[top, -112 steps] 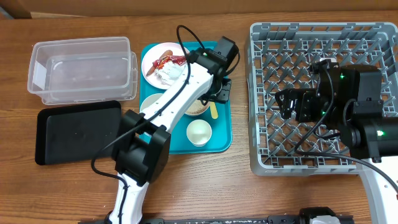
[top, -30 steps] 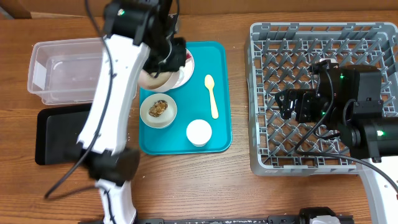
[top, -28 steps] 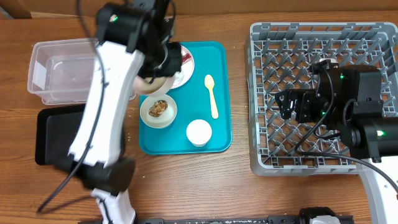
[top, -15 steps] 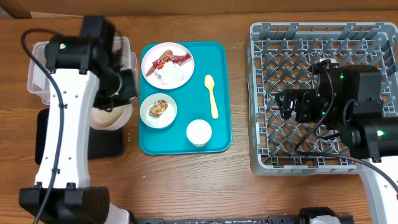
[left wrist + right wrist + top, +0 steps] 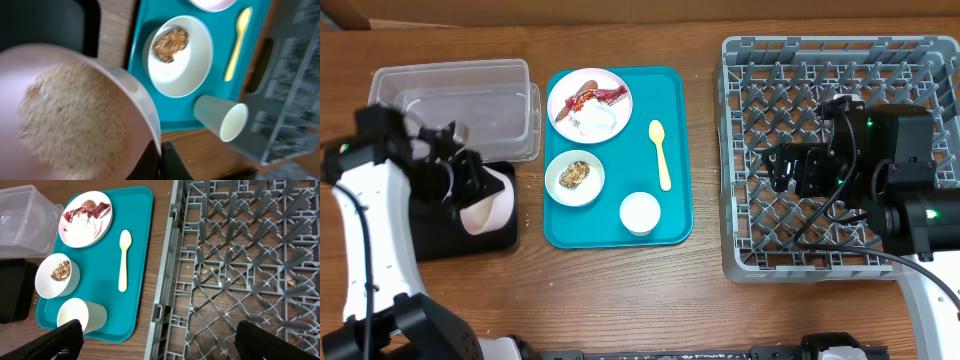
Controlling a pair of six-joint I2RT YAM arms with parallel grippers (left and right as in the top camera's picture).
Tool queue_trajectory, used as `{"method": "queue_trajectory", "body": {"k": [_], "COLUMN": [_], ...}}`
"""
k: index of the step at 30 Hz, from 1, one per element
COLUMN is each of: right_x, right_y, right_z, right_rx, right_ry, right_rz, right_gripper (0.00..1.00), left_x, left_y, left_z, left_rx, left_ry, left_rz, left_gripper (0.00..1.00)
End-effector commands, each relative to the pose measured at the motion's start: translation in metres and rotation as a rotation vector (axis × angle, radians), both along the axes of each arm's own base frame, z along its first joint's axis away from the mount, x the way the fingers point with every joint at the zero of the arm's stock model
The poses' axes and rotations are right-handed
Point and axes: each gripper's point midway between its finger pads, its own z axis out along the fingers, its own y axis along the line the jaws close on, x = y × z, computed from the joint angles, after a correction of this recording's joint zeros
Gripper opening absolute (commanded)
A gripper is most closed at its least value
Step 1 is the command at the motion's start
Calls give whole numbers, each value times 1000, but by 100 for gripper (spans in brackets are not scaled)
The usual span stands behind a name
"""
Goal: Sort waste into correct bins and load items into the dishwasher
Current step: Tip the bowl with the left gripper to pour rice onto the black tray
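My left gripper (image 5: 470,190) is shut on the rim of a small pink bowl (image 5: 490,205) of rice grains (image 5: 75,115), held tilted over the black tray (image 5: 440,235); its fingers (image 5: 161,160) pinch the rim. The clear tub (image 5: 455,105) stands behind. On the teal tray (image 5: 675,225) are the plate (image 5: 588,100) with the red wrapper (image 5: 595,97) and white napkin (image 5: 595,120), a second bowl (image 5: 574,177) with a brown lump (image 5: 171,44), the yellow spoon (image 5: 660,155) and the white cup (image 5: 640,212). My right gripper (image 5: 782,168) hangs open and empty over the grey dish rack (image 5: 840,60).
The right wrist view shows the rack's pegs and lattice floor (image 5: 240,255) under the wide-open fingers (image 5: 170,342), with the teal tray (image 5: 145,230) to its left. Bare wooden table lies in front of the trays and rack.
My left arm has carried the rice bowl left from the teal tray to over the black tray and tilted it. The right arm has not moved.
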Motion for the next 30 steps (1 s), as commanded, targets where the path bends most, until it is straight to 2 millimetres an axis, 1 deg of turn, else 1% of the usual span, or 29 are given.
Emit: {"method": "queue_trajectory", "body": {"k": [1,4,7,11,17,23,30], "right_x": [2,1,2,2,2,2,3], "right_y": [2,4,4,4,4,4,4], "right_z": [8,8,8,7,7,7,7], "right_rx": [15,24,24,26,25,25,22], "right_ry": [-12,-9,-9,-6,-8,-7,-6], "right_rz": [9,17,17,15,14,14,12], "right_gripper": [99,100,100,99,100,100,100], "left_x": [3,-2,-4,0,5,12,10], "left_y": [-8,10,29,44,54,60,72], "left_z": [11,2,-4,-5,-6,8,15], "left_rx": [-216,-285,-316,-386,-482,-580,-639], "left_ry": [-186,-224,-230,-279,-306,-376,-375], "left_rz": [-40,16,81,132,194,246,329], "left_gripper": [4,4,4,4,4,4,4]}}
